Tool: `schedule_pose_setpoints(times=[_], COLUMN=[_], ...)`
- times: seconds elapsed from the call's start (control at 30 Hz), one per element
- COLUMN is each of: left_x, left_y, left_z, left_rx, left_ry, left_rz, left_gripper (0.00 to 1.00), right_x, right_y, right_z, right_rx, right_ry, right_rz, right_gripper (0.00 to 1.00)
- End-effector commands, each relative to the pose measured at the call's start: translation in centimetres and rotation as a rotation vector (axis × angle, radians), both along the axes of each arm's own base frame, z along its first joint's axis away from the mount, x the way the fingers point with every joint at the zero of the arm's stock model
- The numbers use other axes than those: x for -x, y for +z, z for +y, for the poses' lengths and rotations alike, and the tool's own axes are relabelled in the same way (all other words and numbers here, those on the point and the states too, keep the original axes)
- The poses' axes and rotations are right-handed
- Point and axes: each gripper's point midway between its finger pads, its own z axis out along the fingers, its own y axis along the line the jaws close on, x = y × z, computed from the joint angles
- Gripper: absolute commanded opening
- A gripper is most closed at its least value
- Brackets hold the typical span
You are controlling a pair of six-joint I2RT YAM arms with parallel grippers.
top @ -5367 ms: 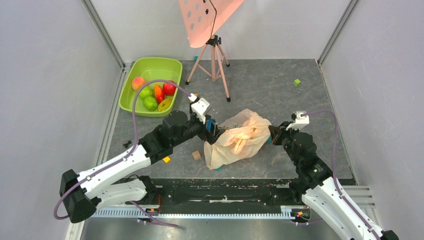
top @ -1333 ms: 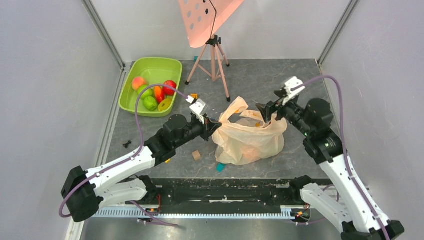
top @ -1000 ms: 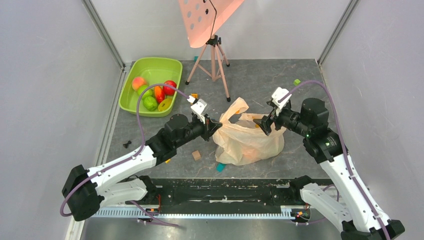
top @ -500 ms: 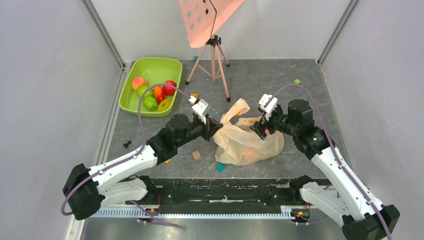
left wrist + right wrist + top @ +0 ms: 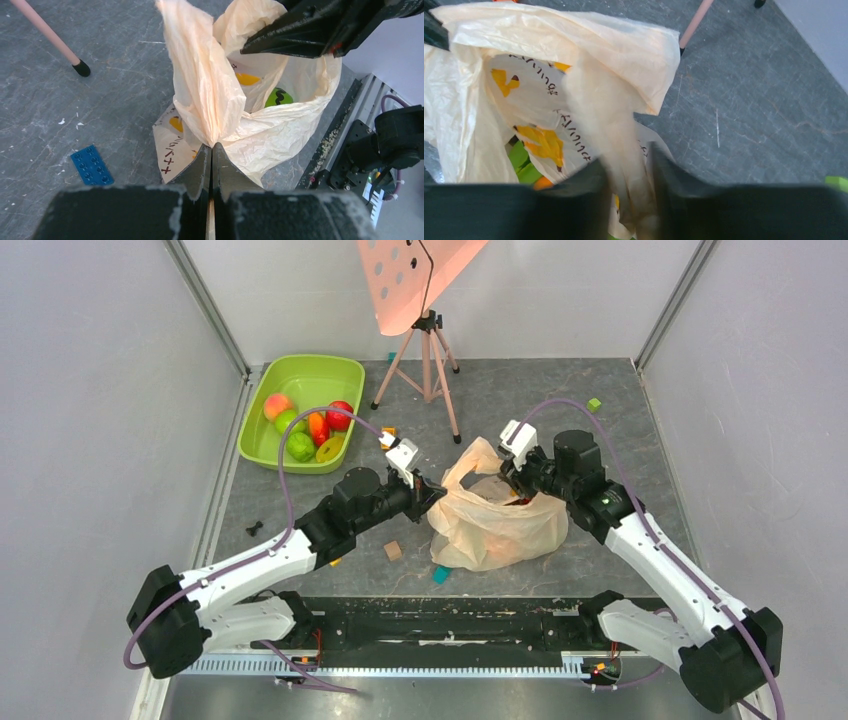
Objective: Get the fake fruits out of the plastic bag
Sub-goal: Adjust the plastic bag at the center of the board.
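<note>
The plastic bag (image 5: 495, 525) stands crumpled mid-table with its mouth open upward. My left gripper (image 5: 432, 498) is shut on the bag's left rim; the left wrist view shows the film (image 5: 210, 90) pinched at the fingertips (image 5: 211, 147). My right gripper (image 5: 510, 485) is at the far rim, and in the right wrist view a fold of the bag (image 5: 589, 55) fills the narrow gap between its jaws (image 5: 626, 160). Inside the bag show a green fruit (image 5: 278, 97), green pieces (image 5: 519, 157) and an orange one (image 5: 541, 183). Several fake fruits, among them a red apple (image 5: 339, 415), lie in the tub.
The lime-green tub (image 5: 300, 372) sits at the back left. A pink tripod (image 5: 428, 360) stands behind the bag. Small blocks lie about: green (image 5: 594, 404), brown (image 5: 393, 551), teal (image 5: 441, 574). A blue studded plate (image 5: 91, 165) lies left of the bag.
My right arm has swung left to the bag's far rim, and its jaws have narrowed onto a fold of film. The left gripper has shut on the bag's left rim.
</note>
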Motion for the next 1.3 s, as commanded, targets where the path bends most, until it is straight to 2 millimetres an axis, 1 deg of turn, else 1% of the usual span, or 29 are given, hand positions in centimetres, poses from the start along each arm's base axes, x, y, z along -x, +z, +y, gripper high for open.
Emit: schedule_pose_setpoints(times=[0.0,0.1,0.17,0.2,0.3,0.37,0.43,0.5,0.57,0.63,0.67,0.7,0.73,0.77,0.8,0.83,0.87,0.9,0.93,1.0,1.1,1.17,1.23,1.27], left_x=[-2.5,-4.4,-5.6,-6.2,-7.5,-7.9,-7.9,-7.6,-7.1,-6.4,-6.1,-5.6,-5.3,-5.0,-4.6,-4.4,-4.1,-3.8,-3.6,-3.3,-2.9,-2.8,-2.9,-3.1], left_y=[4.5,6.6,8.8,9.8,12.4,13.9,14.7,14.8,13.8,12.3,11.3,10.7,9.9,9.5,9.2,9.0,8.9,9.2,9.3,10.2,12.5,14.1,15.1,15.0], left_z=[0.4,1.3,1.6,1.8,2.1,2.4,2.5,2.8,3.2,3.5,3.5,3.6,3.6,3.6,3.5,3.3,3.0,2.7,2.4,1.8,0.9,0.1,-0.9,-1.6], left_rx=[0.067,0.059,0.059,0.061,0.069,0.079,0.086,0.1,0.122,0.142,0.145,0.154,0.159,0.167,0.17,0.17,0.17,0.171,0.168,0.169,0.204,0.223,0.216,0.199], left_ry=[0.116,0.195,0.223,0.234,0.256,0.262,0.261,0.262,0.263,0.257,0.247,0.239,0.232,0.221,0.205,0.189,0.168,0.141,0.124,0.089,0.036,0.002,-0.038,-0.058], left_rz=[-0.081,-0.103,-0.132,-0.147,-0.194,-0.228,-0.26,-0.276,-0.273,-0.255,-0.239,-0.225,-0.209,-0.199,-0.188,-0.179,-0.169,-0.165,-0.161,-0.156,-0.16,-0.163,-0.156,-0.145], left_gripper=[0.02,0.02,0.02,0.02,0.02,0.02,0.02,0.02,0.02,0.02,0.02,0.07,0.19,0.42,0.62,0.8,0.89,0.96,0.99,1.0,1.0,1.0,1.0,1.0], right_x=[-2.6,-3.9,-4.3,-4.4,-4.5,-4.0,-3.3,-2.4,-1.5,-0.4,-0.1,0.3,0.6,0.8,1.0,1.1,1.3,1.5,1.7,2.1,2.4,2.6,2.7,2.8], right_y=[4.2,8.0,11.0,12.6,16.6,18.5,19.3,19.1,18.2,17.2,16.2,15.5,14.5,13.6,12.9,12.2,11.8,11.4,11.2,11.1,11.1,11.2,11.2,11.3], right_z=[-0.4,-1.2,-1.7,-2.2,-4.3,-5.8,-7.0,-7.8,-8.1,-7.8,-7.5,-6.9,-6.2,-5.7,-5.1,-4.7,-4.0,-3.6,-3.1,-2.5,-1.9,-1.9,-2.1,-2.2], right_rx=[-0.098,-0.219,-0.313,-0.363,-0.469,-0.518,-0.555,-0.576,-0.586,-0.597,-0.595,-0.599,-0.597,-0.598,-0.604,-0.598,-0.622,-0.627,-0.633,-0.643,-0.647,-0.647,-0.652,-0.656], right_ry=[-0.144,-0.265,-0.325,-0.361,-0.487,-0.542,-0.579,-0.594,-0.579,-0.534,-0.508,-0.472,-0.434,-0.407,-0.379,-0.359,-0.329,-0.306,-0.281,-0.246,-0.208,-0.202,-0.211,-0.215], right_rz=[-0.09,-0.149,-0.209,-0.241,-0.326,-0.387,-0.437,-0.474,-0.495,-0.502,-0.494,-0.483,-0.462,-0.44,-0.416,-0.401,-0.368,-0.35,-0.337,-0.318,-0.304,-0.305,-0.305,-0.307], right_gripper=[0.0,0.0,0.0,0.0,0.0,0.0,0.0,0.0,0.0,0.0,0.0,0.0,0.0,0.0,0.0,0.0,0.0,0.0,0.0,0.0,0.0,0.0,0.0,0.0])
